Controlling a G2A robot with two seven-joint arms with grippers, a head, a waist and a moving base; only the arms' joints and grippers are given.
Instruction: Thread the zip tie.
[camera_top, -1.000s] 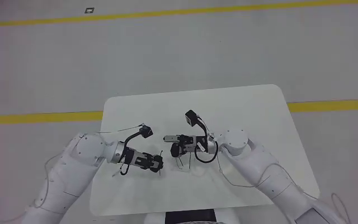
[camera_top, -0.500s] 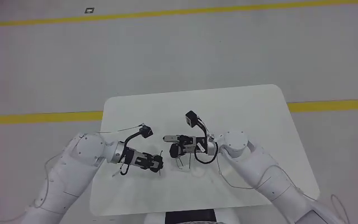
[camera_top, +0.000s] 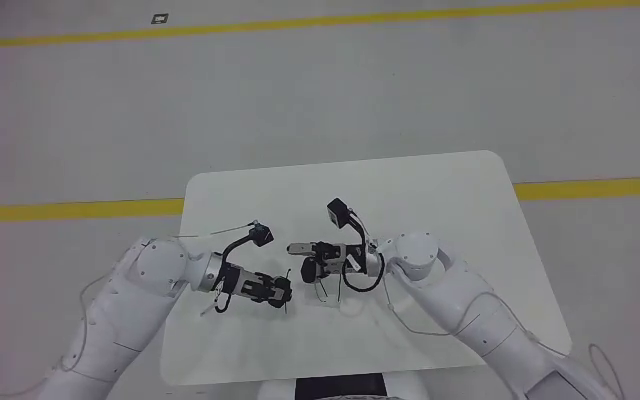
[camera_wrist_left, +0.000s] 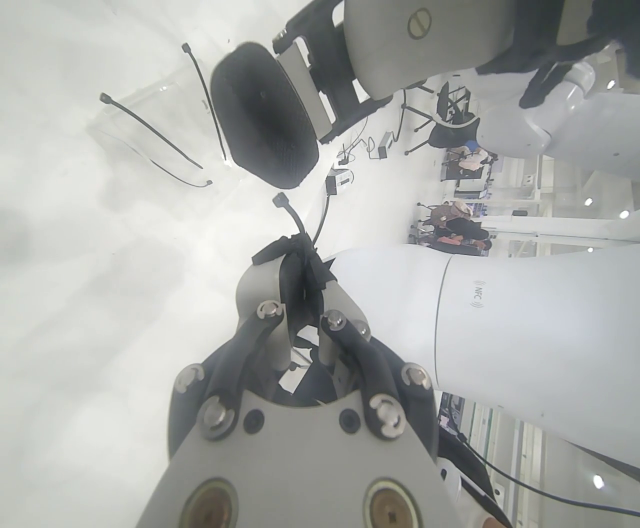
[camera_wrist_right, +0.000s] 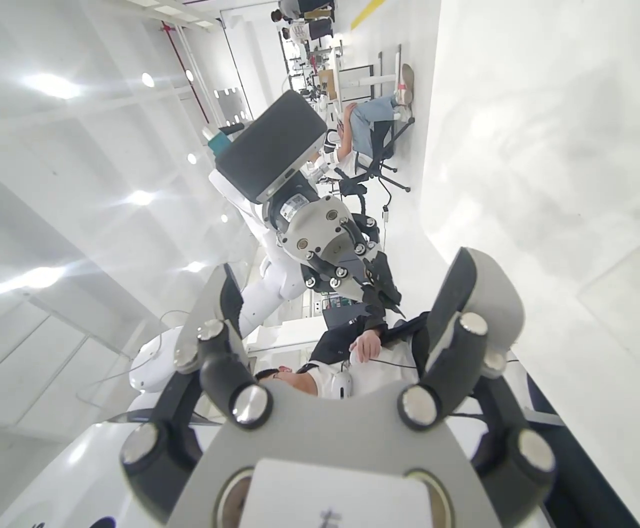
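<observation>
Looking down from the top cam, I've got both grippers bunched up around the 7 o'clock part of the white table. My left gripper is pinched tight on a black zip tie, and the tie's head pokes out past the fingertips. The right gripper sits at roughly 1 o'clock from the left one, close by and facing it, with its jaws spread wide apart.

Stuff in the way: a few loose zip ties lie on a clear plastic bag, about 3 o'clock from the left gripper and just beside the right one. In the left wrist cam, one padded finger of the right gripper hangs between the held tie and those loose ones.

The table's 6 o'clock and 9 o'clock edges are near the grippers. Most of the tabletop stretches off toward 12 and 3 o'clock.
</observation>
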